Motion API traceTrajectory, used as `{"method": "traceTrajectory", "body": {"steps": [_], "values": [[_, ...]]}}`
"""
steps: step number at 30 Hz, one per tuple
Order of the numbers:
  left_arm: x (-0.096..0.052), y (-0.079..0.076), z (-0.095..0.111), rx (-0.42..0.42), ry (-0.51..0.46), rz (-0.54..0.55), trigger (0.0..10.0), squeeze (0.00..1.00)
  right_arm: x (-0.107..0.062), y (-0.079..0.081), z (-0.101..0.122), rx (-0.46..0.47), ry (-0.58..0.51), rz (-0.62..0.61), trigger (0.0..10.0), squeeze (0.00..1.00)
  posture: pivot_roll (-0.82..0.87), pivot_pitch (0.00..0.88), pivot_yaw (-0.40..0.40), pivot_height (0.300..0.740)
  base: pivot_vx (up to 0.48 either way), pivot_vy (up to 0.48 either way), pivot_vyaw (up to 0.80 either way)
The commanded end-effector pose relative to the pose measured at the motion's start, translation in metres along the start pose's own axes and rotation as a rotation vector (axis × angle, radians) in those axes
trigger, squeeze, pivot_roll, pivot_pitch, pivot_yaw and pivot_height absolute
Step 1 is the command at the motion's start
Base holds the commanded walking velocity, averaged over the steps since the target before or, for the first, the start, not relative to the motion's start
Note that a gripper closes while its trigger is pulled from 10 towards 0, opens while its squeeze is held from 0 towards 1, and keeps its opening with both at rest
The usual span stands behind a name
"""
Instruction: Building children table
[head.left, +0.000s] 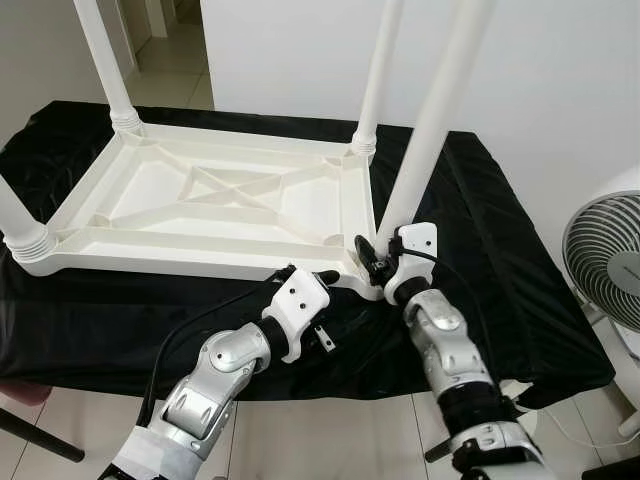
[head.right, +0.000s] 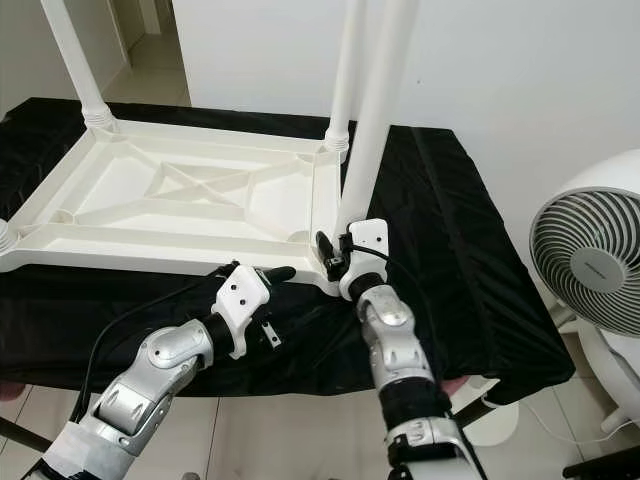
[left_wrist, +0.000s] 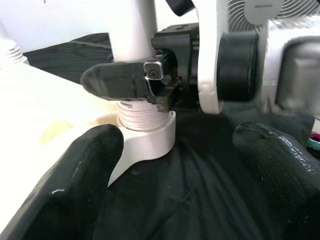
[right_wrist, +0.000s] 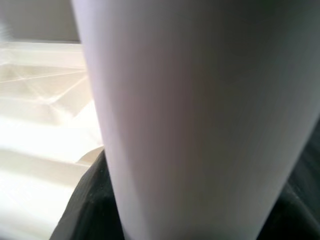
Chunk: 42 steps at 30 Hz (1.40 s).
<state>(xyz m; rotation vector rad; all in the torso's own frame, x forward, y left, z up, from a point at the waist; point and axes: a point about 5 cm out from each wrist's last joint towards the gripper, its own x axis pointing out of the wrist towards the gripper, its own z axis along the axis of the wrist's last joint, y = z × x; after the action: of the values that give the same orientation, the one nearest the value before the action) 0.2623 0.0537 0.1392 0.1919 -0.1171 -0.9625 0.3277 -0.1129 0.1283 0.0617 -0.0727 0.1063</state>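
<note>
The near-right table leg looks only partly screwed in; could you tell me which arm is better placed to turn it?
Right. The right gripper is already clamped on the leg just above its socket, while the left gripper sits open beside the tabletop corner.

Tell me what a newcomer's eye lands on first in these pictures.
First, the white children's table lying upside down on the black cloth, its legs pointing up. Next, the right gripper with its jaws closed around the base of the near right leg at the table's corner socket. The left gripper sits just beside that corner, jaws open, and a white fan stands on the floor to the right.
</note>
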Motion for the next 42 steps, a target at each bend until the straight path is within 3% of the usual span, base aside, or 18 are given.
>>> {"method": "traceTrajectory", "body": {"steps": [1,6,21,22,26,28,32,33,36,38,42], "values": [[0.001,-0.006,-0.001,-0.011,0.004,-0.063,10.0,0.0,-0.009,-0.008,-0.018,-0.003,0.09,-0.13,10.0,0.0,0.08,0.054,-0.049,0.74,0.0,0.0,0.0],[0.002,-0.006,0.0,-0.014,-0.001,-0.071,10.0,0.0,-0.015,0.005,-0.018,0.018,0.086,-0.158,10.0,0.0,0.08,0.049,-0.049,0.74,0.0,0.0,0.0],[0.003,-0.007,0.0,-0.011,-0.003,-0.073,10.0,0.0,-0.015,0.009,-0.014,0.027,0.083,-0.12,10.0,0.0,0.09,0.029,-0.062,0.74,0.0,0.0,0.0],[0.003,-0.007,0.0,-0.011,-0.005,-0.069,10.0,0.0,-0.014,0.005,-0.012,0.025,0.065,-0.104,10.0,1.0,0.09,0.021,-0.069,0.74,0.0,0.0,0.0],[0.004,-0.007,0.0,-0.01,-0.007,-0.067,10.0,0.0,-0.014,0.002,-0.01,0.023,0.053,-0.094,10.0,1.0,0.09,0.021,-0.069,0.74,0.0,0.0,0.0],[0.002,-0.007,0.0,-0.009,-0.004,-0.063,10.0,0.0,-0.014,-0.009,-0.002,0.05,0.004,-0.014,10.0,1.0,0.09,0.021,-0.072,0.74,0.0,0.0,0.0],[0.002,-0.007,0.0,-0.009,-0.003,-0.063,10.0,0.0,-0.014,-0.014,-0.001,0.043,-0.002,0.031,10.0,1.0,0.09,0.023,-0.072,0.74,0.0,0.0,0.0],[0.002,-0.007,0.0,-0.009,-0.002,-0.062,10.0,0.0,-0.015,-0.02,0.002,0.022,-0.011,0.087,10.0,0.0,0.09,0.028,-0.07,0.74,0.0,0.0,0.0],[0.002,-0.007,0.0,-0.01,-0.002,-0.063,10.0,0.0,-0.015,-0.024,0.003,0.001,-0.01,0.142,10.0,0.0,0.09,0.033,-0.068,0.74,0.0,0.0,0.0],[0.002,-0.007,0.001,-0.01,-0.003,-0.065,10.0,0.0,-0.012,-0.03,0.007,-0.033,-0.018,0.258,10.0,0.0,0.08,0.042,-0.061,0.74,0.0,0.0,0.0],[0.002,-0.006,0.001,-0.01,-0.003,-0.066,10.0,0.0,-0.011,-0.031,0.008,-0.041,-0.022,0.293,10.0,0.0,0.08,0.044,-0.058,0.74,0.0,0.0,0.0]]}}
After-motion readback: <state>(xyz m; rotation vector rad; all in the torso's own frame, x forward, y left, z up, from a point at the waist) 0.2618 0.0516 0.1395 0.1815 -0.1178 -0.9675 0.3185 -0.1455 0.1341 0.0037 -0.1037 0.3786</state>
